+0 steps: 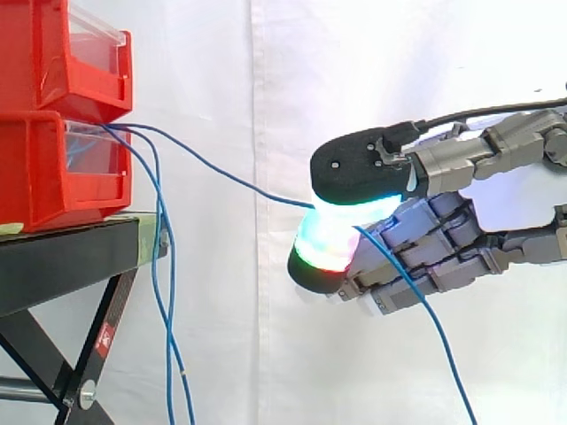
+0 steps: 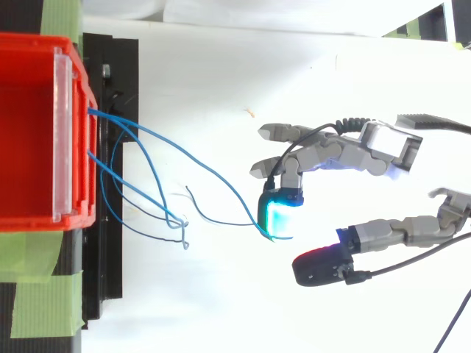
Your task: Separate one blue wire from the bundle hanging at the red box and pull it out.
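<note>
Several blue wires leave the front of the lower red box [image 1: 44, 168] [image 2: 29, 132]. One blue wire [image 1: 221, 173] [image 2: 213, 176] runs out to the right, away from the rest, down to my hand [image 1: 434, 235] [image 2: 346, 154]. There it passes between a cyan-glowing fingertip pad [image 2: 280, 217] and the thumb pad [image 1: 319, 257], which glows red and green. Past the pads its free end drops steeply toward the floor. The remaining bundle [image 1: 168, 310] [image 2: 176, 220] hangs loosely beside the stand.
A second red bin [image 1: 80, 53] is stacked on the lower one. Both rest on a black stand [image 1: 71, 257] with green tape [image 2: 44, 309] on it. A white curtain hangs behind.
</note>
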Robot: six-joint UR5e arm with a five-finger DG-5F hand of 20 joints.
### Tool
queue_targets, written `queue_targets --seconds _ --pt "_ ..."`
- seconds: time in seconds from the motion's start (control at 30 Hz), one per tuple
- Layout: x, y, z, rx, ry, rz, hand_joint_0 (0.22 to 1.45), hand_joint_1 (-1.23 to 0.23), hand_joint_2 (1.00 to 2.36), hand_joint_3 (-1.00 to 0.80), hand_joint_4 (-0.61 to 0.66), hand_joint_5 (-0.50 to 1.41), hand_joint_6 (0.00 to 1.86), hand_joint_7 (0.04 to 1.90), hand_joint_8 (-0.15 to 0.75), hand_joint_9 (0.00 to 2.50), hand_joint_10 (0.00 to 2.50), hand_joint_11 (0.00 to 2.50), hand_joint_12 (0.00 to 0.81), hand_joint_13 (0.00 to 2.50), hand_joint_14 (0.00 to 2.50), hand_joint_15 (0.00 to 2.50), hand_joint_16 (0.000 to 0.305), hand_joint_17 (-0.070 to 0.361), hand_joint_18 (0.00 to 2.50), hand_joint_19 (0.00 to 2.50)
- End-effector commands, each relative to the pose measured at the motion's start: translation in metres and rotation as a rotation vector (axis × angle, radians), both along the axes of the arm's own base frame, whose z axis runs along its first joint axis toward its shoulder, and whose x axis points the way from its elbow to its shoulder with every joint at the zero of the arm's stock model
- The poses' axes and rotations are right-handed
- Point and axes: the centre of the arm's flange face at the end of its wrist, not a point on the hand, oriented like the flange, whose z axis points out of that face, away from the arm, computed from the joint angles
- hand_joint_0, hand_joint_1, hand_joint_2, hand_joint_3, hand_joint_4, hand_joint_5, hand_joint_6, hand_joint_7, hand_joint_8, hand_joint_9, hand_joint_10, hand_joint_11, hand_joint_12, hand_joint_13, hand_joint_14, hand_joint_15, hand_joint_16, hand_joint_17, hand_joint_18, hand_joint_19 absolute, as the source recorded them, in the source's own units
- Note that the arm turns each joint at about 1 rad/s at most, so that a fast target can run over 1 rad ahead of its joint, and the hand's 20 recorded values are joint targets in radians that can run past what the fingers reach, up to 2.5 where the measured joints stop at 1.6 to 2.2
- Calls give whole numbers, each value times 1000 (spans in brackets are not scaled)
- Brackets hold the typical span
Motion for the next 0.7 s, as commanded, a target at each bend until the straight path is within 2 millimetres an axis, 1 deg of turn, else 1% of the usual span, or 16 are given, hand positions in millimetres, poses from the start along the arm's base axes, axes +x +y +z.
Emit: queue_targets --seconds 0.0,0.17,0.67 --pt "0 0 1 0 -1 0 606 -776 1029 -126 -155 -120 740 1164 217 287 3 136 347 0 4 137 52 117 0 140" --pt "0 0 1 0 -1 0 605 -776 1028 -128 -162 -121 753 1124 195 220 2 81 343 0 4 136 52 117 0 145" --pt "0 0 1 0 -1 0 604 -773 1028 -127 -161 -123 757 1111 203 241 2 92 343 0 3 130 52 116 0 122"
